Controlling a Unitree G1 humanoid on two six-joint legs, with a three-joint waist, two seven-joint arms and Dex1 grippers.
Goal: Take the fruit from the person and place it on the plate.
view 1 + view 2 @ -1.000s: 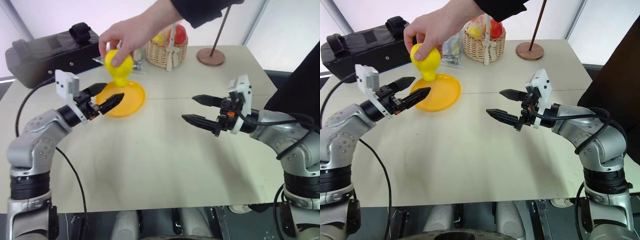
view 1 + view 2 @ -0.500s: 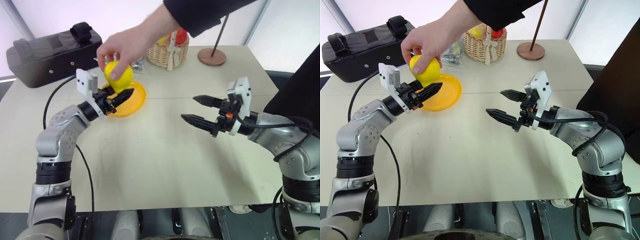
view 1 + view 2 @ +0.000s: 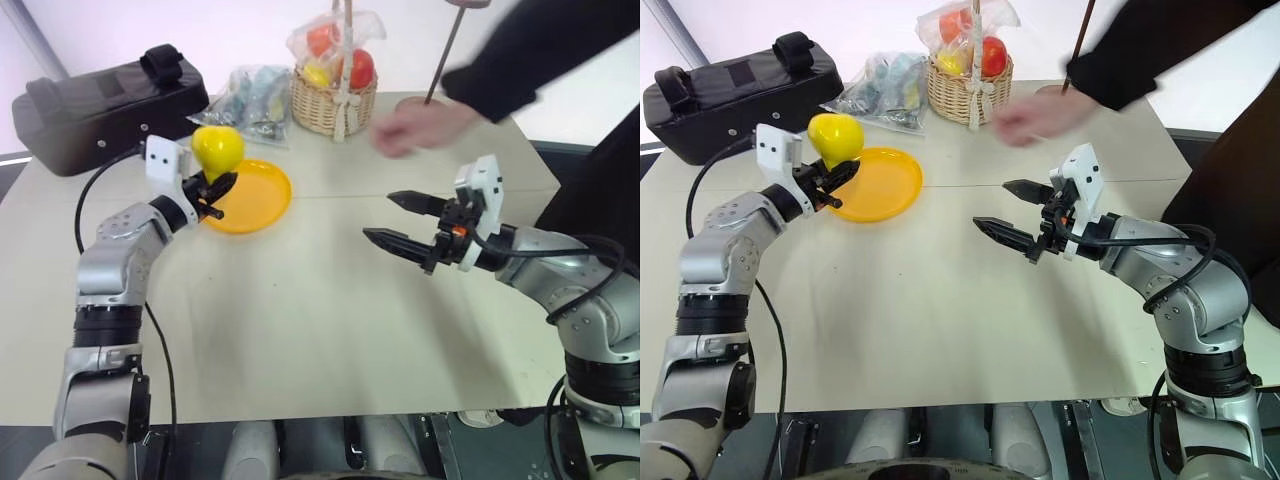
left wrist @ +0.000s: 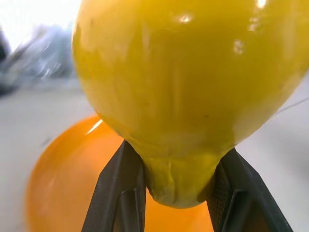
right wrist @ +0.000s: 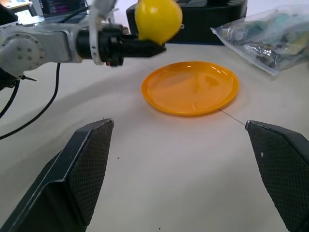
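Since the earlier frames the person's hand [image 3: 418, 128] has let go of the fruit [image 3: 218, 149] and pulled back toward the far right side of the desk [image 3: 300, 300], blurred, near the basket [image 3: 333, 100]; your left gripper [image 3: 213, 190] has moved forward and clamped down on the fruit, which now sits in its grip alone.

Left gripper: fingers [image 4: 120, 188] closed tight on the fruit's narrow tapered end, fat end up, fruit upright. You see it in the left wrist view with the plate [image 4: 63, 193] below and behind it. From the head views the fruit is held above the near-left rim of the plate [image 3: 880, 185], not touching it. Plate lies flat on the desk, nothing in it.

Right gripper [image 3: 400, 222]: fingers spread wide, holding nothing, hovering above the desk centre-right, pointed toward the plate, well apart from it. Unmoved since earlier.

Other stuff: basket of red and orange fruit at the far edge, clear plastic bag [image 3: 248, 92] just left of it, black case [image 3: 95, 105] at far left, thin pole [image 3: 447, 45] behind the person's hand
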